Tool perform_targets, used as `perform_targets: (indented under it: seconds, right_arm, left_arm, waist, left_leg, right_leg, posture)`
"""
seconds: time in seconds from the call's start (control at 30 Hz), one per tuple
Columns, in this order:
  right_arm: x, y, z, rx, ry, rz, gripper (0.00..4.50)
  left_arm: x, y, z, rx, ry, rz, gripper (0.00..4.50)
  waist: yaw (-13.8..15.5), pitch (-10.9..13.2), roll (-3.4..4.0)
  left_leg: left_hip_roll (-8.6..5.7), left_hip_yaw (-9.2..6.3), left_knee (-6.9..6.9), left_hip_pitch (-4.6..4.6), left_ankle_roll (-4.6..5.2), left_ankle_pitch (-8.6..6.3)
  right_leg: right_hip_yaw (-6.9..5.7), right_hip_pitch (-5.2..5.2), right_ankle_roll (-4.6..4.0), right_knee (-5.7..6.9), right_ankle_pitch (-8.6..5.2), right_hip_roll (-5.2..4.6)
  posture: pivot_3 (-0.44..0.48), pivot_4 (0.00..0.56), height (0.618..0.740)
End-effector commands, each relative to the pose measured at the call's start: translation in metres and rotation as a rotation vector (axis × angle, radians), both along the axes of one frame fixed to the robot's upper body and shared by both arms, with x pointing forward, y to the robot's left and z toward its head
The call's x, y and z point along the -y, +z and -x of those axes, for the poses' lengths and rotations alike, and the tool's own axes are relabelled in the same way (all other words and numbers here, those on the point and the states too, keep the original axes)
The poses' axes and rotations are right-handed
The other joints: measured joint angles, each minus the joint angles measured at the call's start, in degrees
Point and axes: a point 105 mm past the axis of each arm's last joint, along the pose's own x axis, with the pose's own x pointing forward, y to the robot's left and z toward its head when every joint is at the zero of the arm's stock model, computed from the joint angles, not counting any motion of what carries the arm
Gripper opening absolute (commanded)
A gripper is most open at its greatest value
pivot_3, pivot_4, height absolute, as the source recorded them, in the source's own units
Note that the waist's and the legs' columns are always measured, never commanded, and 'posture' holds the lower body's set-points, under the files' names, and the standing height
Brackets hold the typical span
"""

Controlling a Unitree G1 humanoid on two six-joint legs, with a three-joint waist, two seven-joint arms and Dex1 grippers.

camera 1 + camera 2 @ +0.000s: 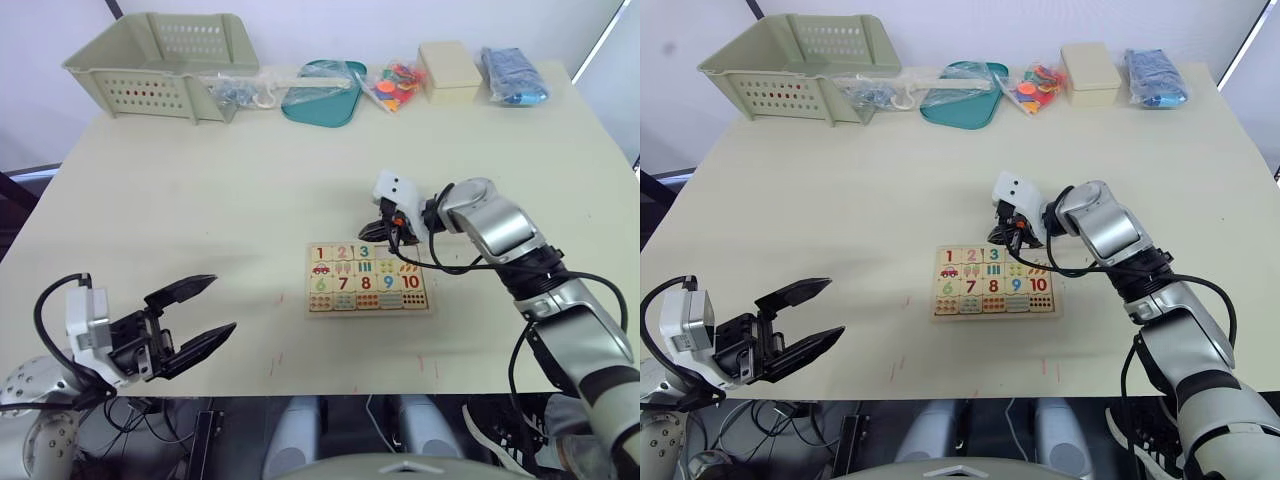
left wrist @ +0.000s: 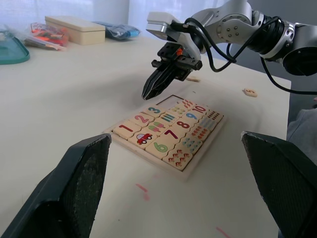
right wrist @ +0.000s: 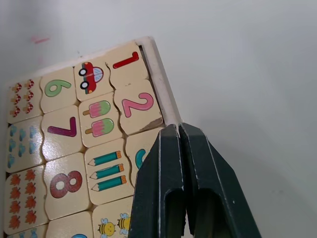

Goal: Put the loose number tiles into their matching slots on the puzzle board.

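While the cream tabletop [image 1: 200, 200] takes up most of the head view, the puzzle board [image 1: 368, 281] lies a little right of centre and low in the frame, a light-wood tray with its tiles packed in rows. In its upper row the tiles 1, 2 and 3 [image 1: 343, 253] already sit in place; the slots for 4 and 5 toward the board's upper right corner look unfilled, though the right gripper [image 1: 388, 229] partly covers them. That gripper hangs just above the board's upper edge, its black fingers pressed together and holding nothing that I can see. The left gripper [image 1: 190, 320] waits at the lower left of the frame, well apart from the board, with its fingers spread wide.

In the left wrist view two loose number tiles lie on the tabletop beyond the board: one [image 2: 250, 91] toward the right edge of the frame, another [image 2: 193, 78] partly hidden behind the right gripper.

Such tiles are probably light, stiff and thin, liable to skid; pinching two opposite side edges seems the surest hold.
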Motion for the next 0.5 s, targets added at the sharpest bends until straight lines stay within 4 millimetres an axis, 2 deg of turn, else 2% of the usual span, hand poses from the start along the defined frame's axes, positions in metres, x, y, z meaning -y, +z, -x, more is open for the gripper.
perform_targets:
  seconds: [0.03,0.5]
  right_arm:
    - [-0.0026,0.0057,-0.0011,0.037,0.018,0.001,0.05]
    - [-0.0018,-0.0035,0.0003,0.029,0.036,0.046,0.05]
  left_arm:
    - [0.0009,0.0079,0.0033,0.033,0.0,-0.004,4.5]
    - [0.0008,0.0074,0.0042,0.031,0.005,-0.003,4.5]
  waist:
    - [0.0,0.0,0.0]
    - [0.0,0.0,0.0]
  left_leg:
    - [0.0,0.0,0.0,0.0,0.0,0.0]
    - [0.0,0.0,0.0,0.0,0.0,0.0]
  right_leg:
    - [0.0,0.0,0.0,0.0,0.0,0.0]
    - [0.0,0.0,0.0,0.0,0.0,-0.01]
  posture:
    - [0.0,0.15,0.74]
    - [0.0,0.15,0.74]
